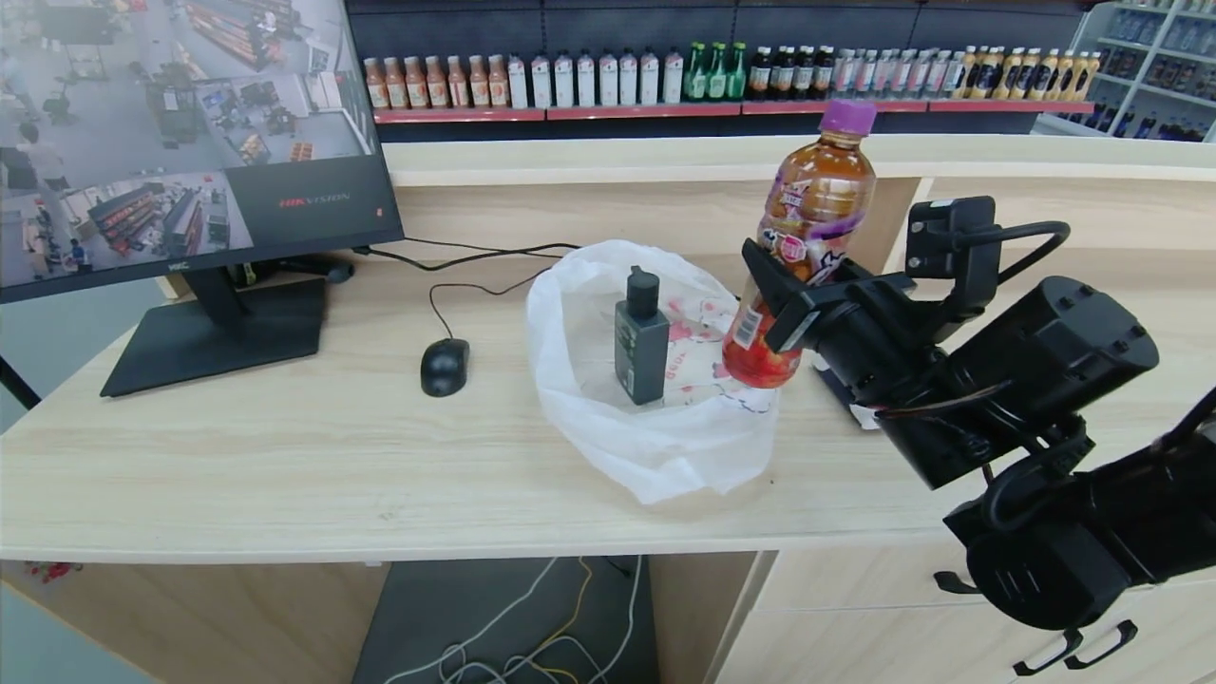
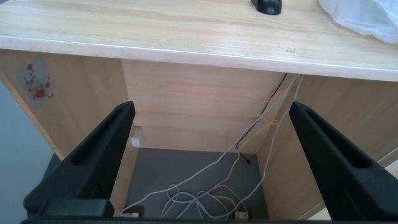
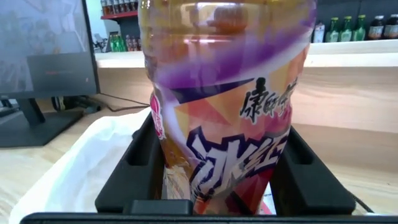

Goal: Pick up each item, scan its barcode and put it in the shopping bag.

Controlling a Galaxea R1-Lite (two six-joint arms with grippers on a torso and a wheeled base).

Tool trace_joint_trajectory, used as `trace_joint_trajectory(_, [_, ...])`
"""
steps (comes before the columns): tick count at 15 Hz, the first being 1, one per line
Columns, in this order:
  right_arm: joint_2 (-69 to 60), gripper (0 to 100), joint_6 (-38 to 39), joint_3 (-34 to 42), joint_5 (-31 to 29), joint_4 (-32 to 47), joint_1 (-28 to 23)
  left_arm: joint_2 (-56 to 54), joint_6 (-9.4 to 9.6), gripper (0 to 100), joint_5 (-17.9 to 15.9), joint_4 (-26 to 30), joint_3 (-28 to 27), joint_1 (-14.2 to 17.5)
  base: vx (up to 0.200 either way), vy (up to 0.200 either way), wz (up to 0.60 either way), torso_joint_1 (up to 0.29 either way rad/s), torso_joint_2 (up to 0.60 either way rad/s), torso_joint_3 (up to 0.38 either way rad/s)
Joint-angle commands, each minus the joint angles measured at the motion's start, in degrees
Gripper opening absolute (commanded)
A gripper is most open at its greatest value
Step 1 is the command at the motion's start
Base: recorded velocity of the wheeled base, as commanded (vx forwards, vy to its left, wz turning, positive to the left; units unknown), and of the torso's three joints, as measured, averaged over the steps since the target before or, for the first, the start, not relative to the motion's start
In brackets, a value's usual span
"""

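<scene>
Tea bottle (image 1: 817,204) tilted over white shopping bag (image 1: 655,446); dark bottle (image 1: 641,347) upright inside.

Monitor (image 1: 180,123), mouse (image 1: 444,367), wooden counter (image 1: 285,456), bottle shelf (image 1: 646,112)

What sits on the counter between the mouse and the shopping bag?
Nothing: in the head view, bare counter separates the mouse from the shopping bag; the mouse's cable loops farther back.
</scene>
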Motion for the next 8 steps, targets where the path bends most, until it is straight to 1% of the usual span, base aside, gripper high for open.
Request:
trace_joint_trajectory(1, [3.6, 0, 0.0, -2.0, -0.1, 0.0, 0.0, 0.0, -0.02, 100, 0.0, 0.0, 0.0, 0.0, 0.0, 0.0, 0.0, 0.0, 0.0, 0.0])
trace_joint_trajectory(5, [9.4, 0, 1.3, -6.6, -0.1, 0.0, -0.4, 0.0, -0.02, 100, 0.0, 0.0, 0.0, 0.0, 0.0, 0.0, 0.0, 0.0, 0.0, 0.0])
trace_joint_trajectory(6, [10.4, 0, 1.1, -9.3, -0.1, 0.0, -1.0, 0.0, -0.02, 100, 0.0, 0.0, 0.0, 0.0, 0.0, 0.0, 0.0, 0.0, 0.0, 0.0])
trace_joint_trajectory(8, [12.3, 0, 1.2, -11.4, -0.1, 0.0, -1.9, 0.0, -0.02, 100, 0.0, 0.0, 0.0, 0.0, 0.0, 0.0, 0.0, 0.0, 0.0, 0.0])
